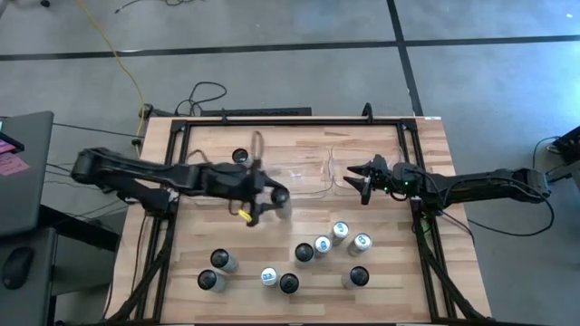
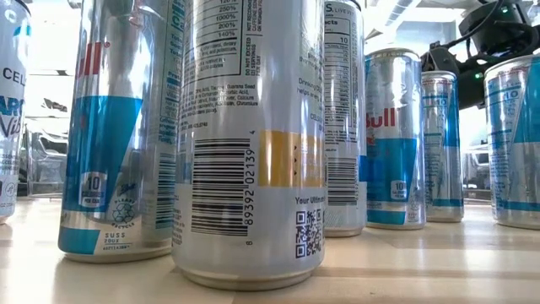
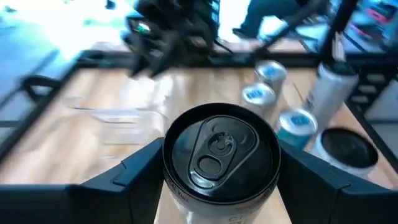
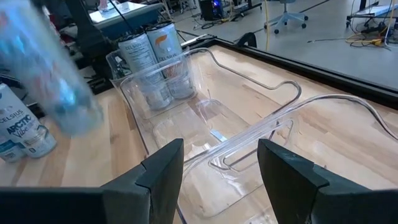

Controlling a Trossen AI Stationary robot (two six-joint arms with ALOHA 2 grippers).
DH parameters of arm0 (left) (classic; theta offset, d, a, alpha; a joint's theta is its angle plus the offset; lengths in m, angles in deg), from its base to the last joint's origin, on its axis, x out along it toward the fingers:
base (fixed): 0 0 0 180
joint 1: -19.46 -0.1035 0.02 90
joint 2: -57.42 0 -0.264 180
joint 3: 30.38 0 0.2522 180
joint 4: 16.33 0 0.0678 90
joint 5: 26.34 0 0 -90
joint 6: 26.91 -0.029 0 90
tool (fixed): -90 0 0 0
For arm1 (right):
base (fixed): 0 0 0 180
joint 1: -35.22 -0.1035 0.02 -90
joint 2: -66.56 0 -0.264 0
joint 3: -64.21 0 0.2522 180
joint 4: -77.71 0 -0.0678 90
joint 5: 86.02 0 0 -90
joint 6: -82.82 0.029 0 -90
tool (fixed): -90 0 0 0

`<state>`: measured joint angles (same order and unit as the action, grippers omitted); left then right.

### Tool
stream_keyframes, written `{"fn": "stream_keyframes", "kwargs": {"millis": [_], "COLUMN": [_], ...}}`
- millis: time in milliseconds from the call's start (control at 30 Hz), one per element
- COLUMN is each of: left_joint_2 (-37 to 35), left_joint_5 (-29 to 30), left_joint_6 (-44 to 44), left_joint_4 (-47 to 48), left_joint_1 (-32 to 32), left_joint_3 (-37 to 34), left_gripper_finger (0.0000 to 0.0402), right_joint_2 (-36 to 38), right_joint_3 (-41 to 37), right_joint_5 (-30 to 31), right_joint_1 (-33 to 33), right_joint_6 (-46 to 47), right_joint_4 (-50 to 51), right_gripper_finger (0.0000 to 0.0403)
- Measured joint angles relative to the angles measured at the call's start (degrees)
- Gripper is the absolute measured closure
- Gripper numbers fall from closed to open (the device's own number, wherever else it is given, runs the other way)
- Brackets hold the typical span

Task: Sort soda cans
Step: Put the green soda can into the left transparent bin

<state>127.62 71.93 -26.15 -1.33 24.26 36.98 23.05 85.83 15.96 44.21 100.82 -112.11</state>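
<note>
My left gripper (image 1: pixel 274 196) reaches in from the table's left and is shut on a black-topped soda can (image 3: pixel 221 155), high over the near edge of the middle clear bin. That can shows blurred in the right wrist view (image 4: pixel 56 81). My right gripper (image 1: pixel 364 184) hovers open over the right clear bin (image 4: pixel 249 149), touching nothing. Two cans stand in the left bin. Several more cans, some black-topped (image 1: pixel 289 283) and some light-blue-topped (image 1: pixel 340 231), stand upright on the near part of the table. My left gripper pinches the black-topped can between its two fingers (image 3: pixel 134 177), one on each side of the can's upper wall (image 3: pixel 177 193), just below the rim. The fingers come level from the table's left. The can stands upright in the hold; its base is hidden.
The three clear bins sit side by side at mid-table, their thin walls close to both grippers. A black frame (image 1: pixel 412 154) runs around the table's edges. In the low view (image 2: pixel 245 135) the near cans stand close together. Bare wood lies on the table's near left.
</note>
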Motion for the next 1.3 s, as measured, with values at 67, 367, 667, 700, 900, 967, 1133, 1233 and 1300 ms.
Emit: {"fn": "stream_keyframes", "kwargs": {"millis": [67, 367, 667, 700, 900, 967, 1133, 1233, 1300], "left_joint_2": [-4.2, -21.7, -33.9, -34.5, -36.2, -36.2, -36.2, -36.2, -36.7], "left_joint_5": [3.0, 17.1, 26.6, 27.7, 31.5, 32.7, 34.2, 36.7, 37.0], "left_joint_6": [2.1, 1.8, 1.0, 0.9, 4.1, 5.4, 7.7, 8.2, 8.3], "left_joint_4": [2.3, 15.5, 24.9, 26.5, 34.3, 35.2, 34.8, 34.0, 32.9], "left_joint_1": [0.0, -0.1, 0.0, -0.1, -0.1, -0.1, 0.0, -0.1, -0.1], "left_joint_3": [0.0, 0.0, 0.0, 0.0, -1.3, -3.1, -7.5, -10.3, -12.2], "left_gripper_finger": [0.0149, 0.0149, 0.0149, 0.0149, 0.0149, 0.0149, 0.0149, 0.0149, 0.0149], "right_joint_2": [0.0, 0.0, 0.0, 0.0, 0.0, 0.0, 0.0, 0.0, 0.0], "right_joint_3": [0.0, 0.0, 0.0, 0.0, 0.0, 0.0, 0.0, 0.0, 0.0], "right_joint_5": [0.0, 0.0, 0.0, 0.0, 0.0, 0.0, 0.0, 0.0, 0.0], "right_joint_1": [0.0, 0.0, 1.3, 1.4, 1.7, 1.7, 1.7, 1.7, 1.7], "right_joint_6": [0.1, 1.5, 1.6, 1.7, 2.1, 2.1, 2.1, 2.1, 2.1], "right_joint_4": [-0.1, -0.1, -0.4, -0.4, -0.4, -0.4, -0.4, -0.4, -0.4], "right_gripper_finger": [0.0175, 0.0175, 0.0175, 0.0175, 0.0175, 0.0175, 0.0175, 0.0175, 0.0175]}}
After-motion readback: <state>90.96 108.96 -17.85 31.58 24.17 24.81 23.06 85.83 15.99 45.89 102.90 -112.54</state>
